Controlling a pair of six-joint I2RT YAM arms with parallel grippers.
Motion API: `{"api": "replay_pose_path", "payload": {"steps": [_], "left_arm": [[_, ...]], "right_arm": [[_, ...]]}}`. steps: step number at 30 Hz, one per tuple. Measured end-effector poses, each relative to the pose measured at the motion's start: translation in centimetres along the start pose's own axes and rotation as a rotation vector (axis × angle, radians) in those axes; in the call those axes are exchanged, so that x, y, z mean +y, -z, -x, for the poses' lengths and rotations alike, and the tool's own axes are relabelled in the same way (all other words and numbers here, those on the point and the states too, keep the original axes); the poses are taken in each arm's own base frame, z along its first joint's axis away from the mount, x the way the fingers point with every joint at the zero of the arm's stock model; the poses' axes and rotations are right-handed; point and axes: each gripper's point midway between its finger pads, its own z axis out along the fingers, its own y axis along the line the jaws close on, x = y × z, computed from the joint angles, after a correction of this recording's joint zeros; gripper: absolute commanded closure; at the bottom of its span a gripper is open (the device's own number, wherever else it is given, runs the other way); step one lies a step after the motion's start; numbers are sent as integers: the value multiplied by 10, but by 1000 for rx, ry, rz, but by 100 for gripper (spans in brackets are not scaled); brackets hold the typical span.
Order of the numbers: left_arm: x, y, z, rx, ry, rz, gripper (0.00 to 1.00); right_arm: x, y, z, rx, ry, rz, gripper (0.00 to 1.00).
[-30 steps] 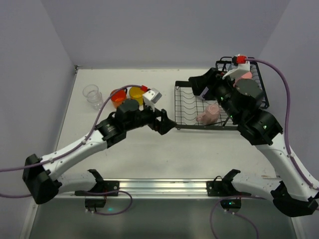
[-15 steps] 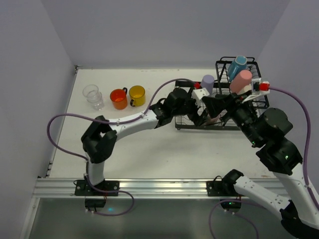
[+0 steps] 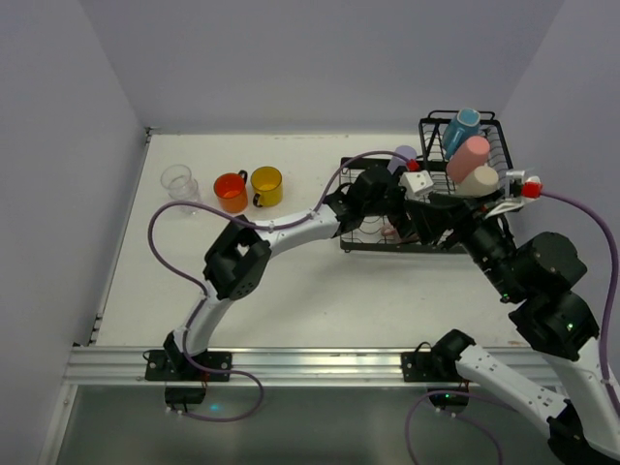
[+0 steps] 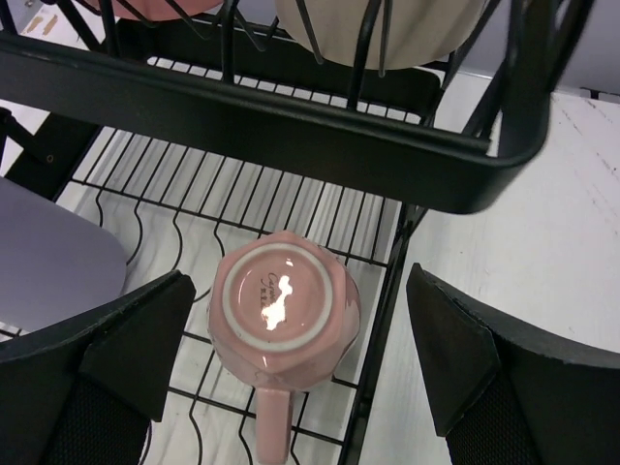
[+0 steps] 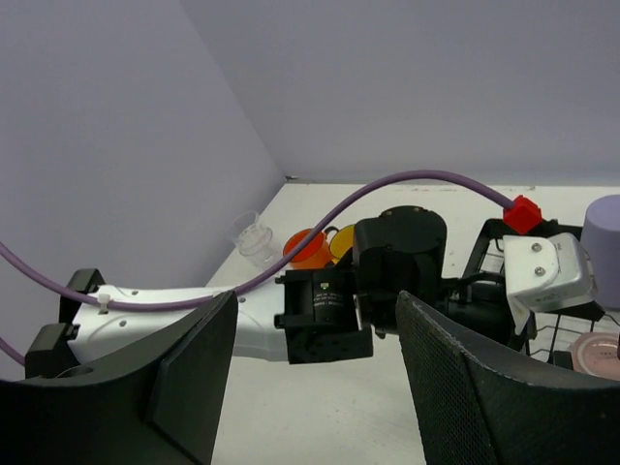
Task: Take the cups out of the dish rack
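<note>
The step in hand looks like the reach for the pale pink mug [image 4: 286, 300], with the grasp not yet made. The left gripper [image 4: 300, 291] hovers over it with its fingers [image 4: 126, 358] spread wide, one on each side of the mug and apart from it; they hold nothing. The mug stands upside down on the flat ribbed tray of the dish rack [image 4: 291, 126], squarely between the fingers, its handle pointing back toward the wrist.

Next, I judge, the gripper needs to drop lower, close across the mug's body and lift it out without snagging the wires or the thick bar of the rack's taller section just beyond. Just outside one finger stands the lavender tumbler [image 4: 48, 252], close enough to be brushed.

The right gripper [image 5: 318, 300] hangs nearby, its fingers partly open and empty, facing the left arm [image 5: 155, 310].

Beyond the fingers, in the taller section, sit the salmon-pink tumbler [image 3: 470, 155] and blue mug [image 3: 463, 126]. Well away on the table [image 3: 291, 281] stand the yellow mug [image 3: 266, 184], orange mug [image 3: 231, 192] and clear glass [image 3: 177, 180], already unloaded.
</note>
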Motion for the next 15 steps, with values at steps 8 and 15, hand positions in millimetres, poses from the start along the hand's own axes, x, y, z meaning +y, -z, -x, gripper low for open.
{"api": "replay_pose_path", "payload": {"steps": [8, 15], "left_arm": [[4, -16, -16, 22, 8, -5, 0], [6, -29, -39, 54, 20, -3, 0]], "right_arm": [[-7, -4, -16, 35, 12, -16, 30], [-8, -2, -17, 32, 21, -15, 30]]}}
